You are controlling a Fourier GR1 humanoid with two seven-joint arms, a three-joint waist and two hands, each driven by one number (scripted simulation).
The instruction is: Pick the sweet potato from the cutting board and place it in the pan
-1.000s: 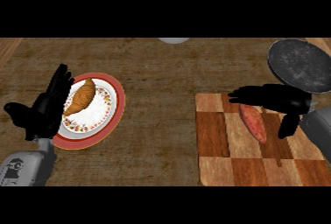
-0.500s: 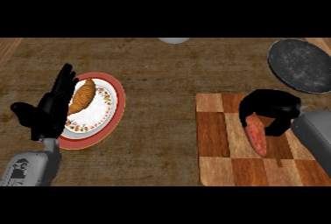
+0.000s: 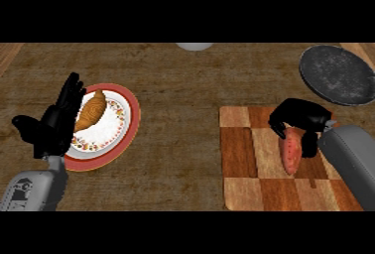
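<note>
While the sweet potato [image 3: 290,155] is lying on the cutting board [image 3: 245,149], its far end is being clasped by the right hand [image 3: 299,117]; it should be lifted level toward the pan [image 3: 338,74] beyond the board.

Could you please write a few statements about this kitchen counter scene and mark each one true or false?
1. The sweet potato lies on the cutting board. True.
2. The right hand has its fingers curled over the sweet potato's upper end. True.
3. The pan already holds the sweet potato. False: nothing shows in the pan.
4. The left hand is holding the croissant. False: it is open, fingers up, beside the plate.
5. The croissant lies on the cutting board. False: it lies on the plate.
</note>
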